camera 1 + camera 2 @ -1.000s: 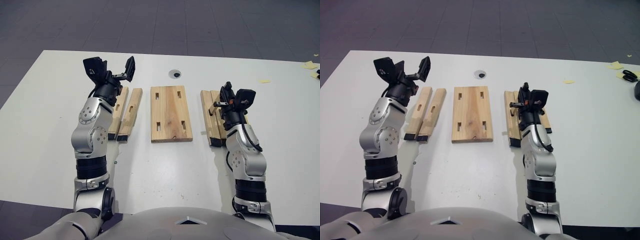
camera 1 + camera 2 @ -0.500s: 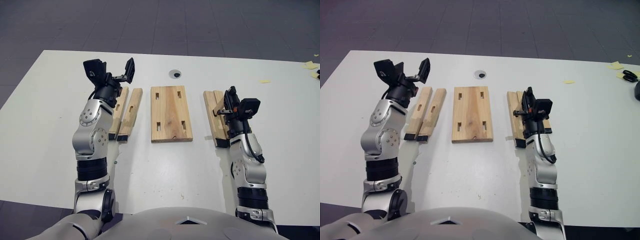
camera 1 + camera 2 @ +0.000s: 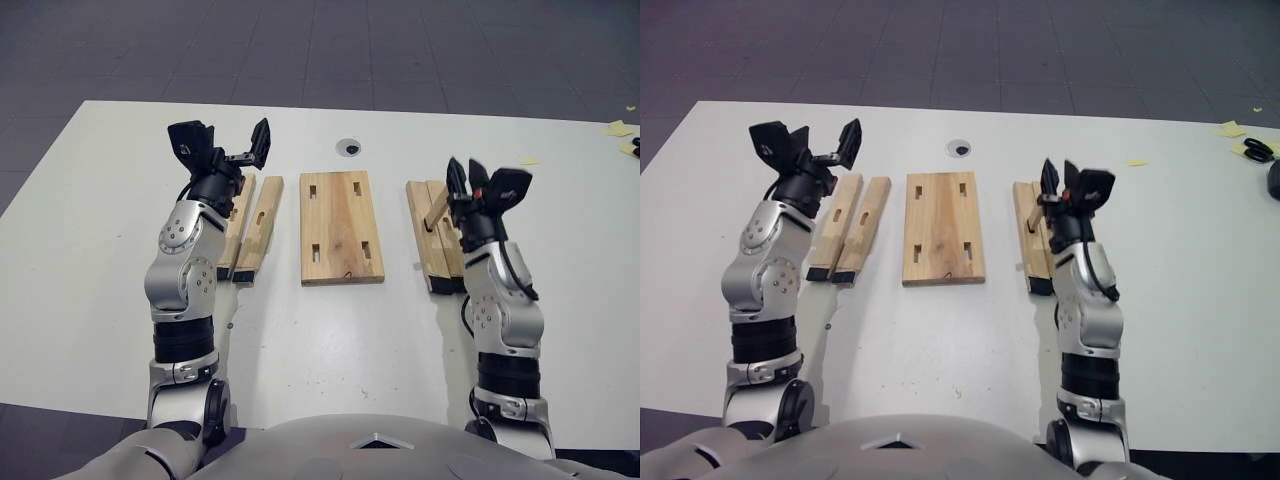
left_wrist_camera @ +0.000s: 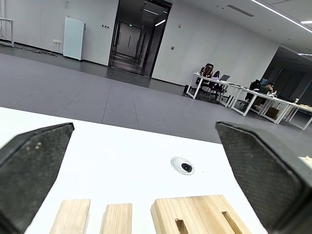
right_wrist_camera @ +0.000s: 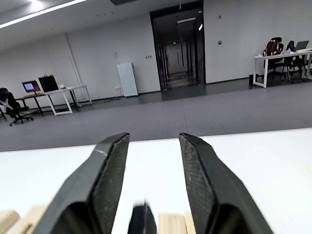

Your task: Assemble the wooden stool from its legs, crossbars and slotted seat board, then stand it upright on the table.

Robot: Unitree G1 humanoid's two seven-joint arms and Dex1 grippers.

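The slotted seat board (image 3: 342, 226) lies flat at the table's middle. To its left lie two wooden pieces (image 3: 250, 225) side by side, with black ends toward me. My left gripper (image 3: 226, 142) is held above their far ends, wide open and empty. To the right of the board lie more wooden pieces (image 3: 435, 235), one short piece standing upright in one of them. My right gripper (image 3: 463, 165) is raised above them, fingers (image 5: 109, 180) a small gap apart with nothing seen between them. The left wrist view shows the seat board (image 4: 195, 214) and the wooden pieces (image 4: 70, 217) below the open fingers.
A round cable hole (image 3: 349, 148) sits in the white table (image 3: 100, 260) behind the board. Yellow notes (image 3: 620, 130) and scissors (image 3: 1258, 150) lie at the far right edge. Bare tabletop stretches in front of the parts and to the left.
My right gripper has lifted off the right-hand wooden pieces and tilted upward; those pieces shifted slightly. The left arm has stayed where it was.
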